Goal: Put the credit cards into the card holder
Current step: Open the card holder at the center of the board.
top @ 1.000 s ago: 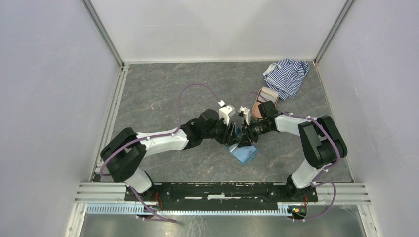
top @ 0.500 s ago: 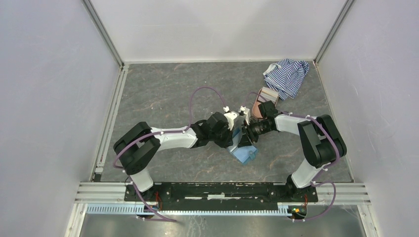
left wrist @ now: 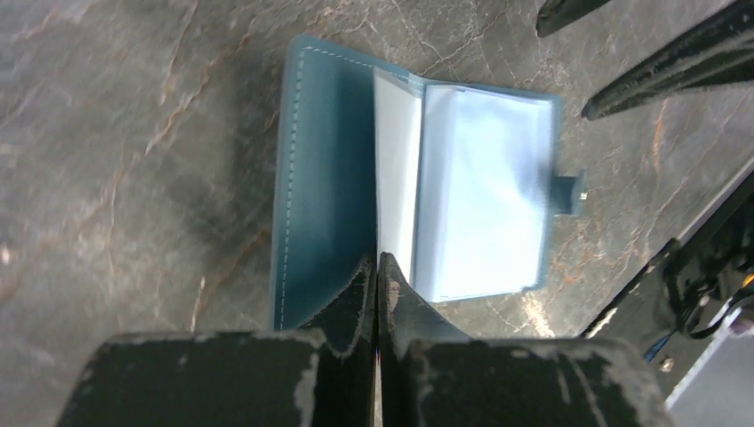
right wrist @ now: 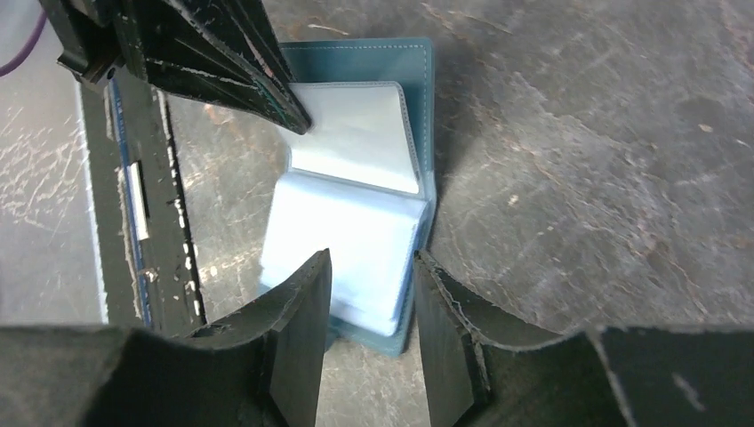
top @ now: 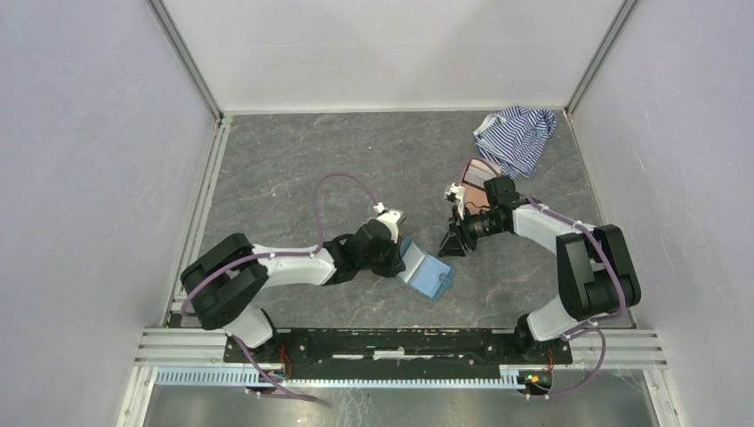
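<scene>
The card holder (top: 427, 272) lies open on the grey table, teal cover (left wrist: 324, 178) to one side and pale blue sleeves (left wrist: 480, 196) spread out. My left gripper (top: 397, 256) is shut, its tips (left wrist: 375, 263) pinching the near edge of an upright inner leaf (left wrist: 396, 151). That same left fingertip (right wrist: 298, 120) shows at the sleeve's corner in the right wrist view. My right gripper (top: 452, 243) hangs open just right of the holder, and its gap (right wrist: 369, 271) frames the sleeves (right wrist: 356, 222) below without touching them. No credit cards show in any view.
A blue-white striped cloth (top: 516, 138) lies at the back right. A pink case (top: 474, 189) sits just behind my right wrist. The metal rail (top: 400, 342) runs along the near edge, close to the holder.
My left gripper closed on the holder's leaf and drew back left. The right gripper moved slightly up and to the right. The holder now lies spread open and a little further left.
</scene>
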Robot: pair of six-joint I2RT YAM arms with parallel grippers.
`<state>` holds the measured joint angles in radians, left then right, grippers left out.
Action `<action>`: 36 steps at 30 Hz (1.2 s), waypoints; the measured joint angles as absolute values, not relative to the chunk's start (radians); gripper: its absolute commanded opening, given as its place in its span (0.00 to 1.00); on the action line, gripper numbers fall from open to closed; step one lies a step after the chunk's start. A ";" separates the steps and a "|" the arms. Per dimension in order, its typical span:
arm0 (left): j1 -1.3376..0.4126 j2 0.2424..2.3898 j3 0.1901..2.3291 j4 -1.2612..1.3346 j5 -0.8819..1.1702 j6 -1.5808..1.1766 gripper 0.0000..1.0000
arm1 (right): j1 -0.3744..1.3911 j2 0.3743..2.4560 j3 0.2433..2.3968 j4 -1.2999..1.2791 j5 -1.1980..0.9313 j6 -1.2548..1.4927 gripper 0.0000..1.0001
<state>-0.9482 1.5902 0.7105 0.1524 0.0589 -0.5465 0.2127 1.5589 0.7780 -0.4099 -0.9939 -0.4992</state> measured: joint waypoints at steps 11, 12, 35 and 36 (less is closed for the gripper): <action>-1.149 1.498 0.663 0.142 -0.319 -0.843 0.02 | 0.239 1.571 0.785 -0.533 -1.061 -0.619 0.48; -1.159 1.502 0.667 0.136 -0.342 -0.868 0.02 | 0.253 1.569 0.784 -0.530 -1.048 -0.619 0.50; -1.176 1.510 0.573 0.246 -0.386 -1.163 0.02 | 0.584 1.424 0.645 -0.210 -0.451 -0.491 0.67; -1.176 1.507 0.567 0.251 -0.384 -1.170 0.02 | 0.589 1.425 0.641 -0.206 -0.437 -0.492 0.67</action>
